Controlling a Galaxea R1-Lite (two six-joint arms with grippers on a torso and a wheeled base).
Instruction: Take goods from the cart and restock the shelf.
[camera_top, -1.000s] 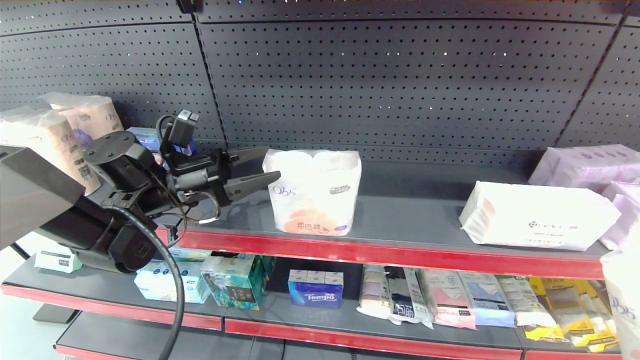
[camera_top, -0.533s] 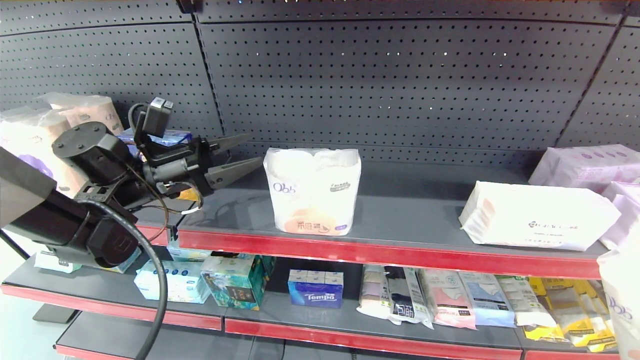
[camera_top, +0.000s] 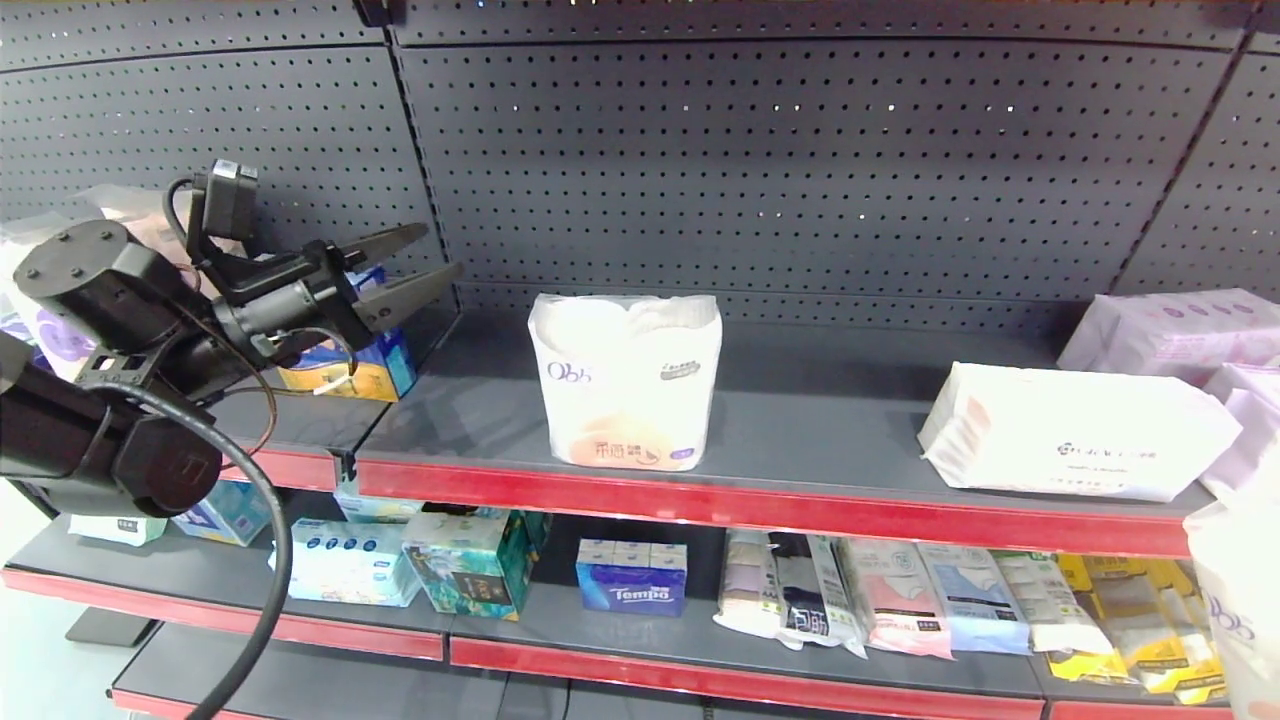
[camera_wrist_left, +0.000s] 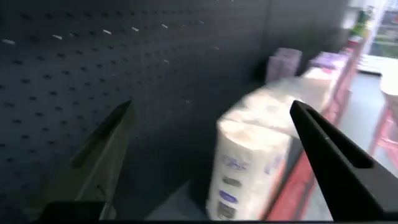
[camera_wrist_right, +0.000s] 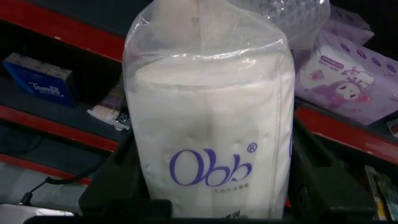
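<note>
Two grippers: what is in each?

— My left gripper (camera_top: 432, 255) is spread wide and holds nothing; it hangs in front of the pegboard (camera_top: 800, 150), over the left end of the upper shelf (camera_top: 820, 420), near a blue-and-yellow box (camera_top: 372, 368). My right gripper (camera_wrist_right: 211, 193) is clamped on the held roll pack (camera_wrist_right: 211, 118), one dark finger on either side of its clear plastic wrap.

Where is that pack?

— Off the shelf, low at my right side, in front of the lower shelf (camera_top: 560, 610) and its rows of tissue packets (camera_top: 880, 605).

And what stands on the upper shelf?

— A standing roll pack (camera_top: 625, 385), upright near the red front edge, well apart from my left gripper. To its right a flat white soft pack (camera_top: 1075, 435) lies flat, and pink packs (camera_top: 1170, 330) sit just beside that at the far right end.
</note>
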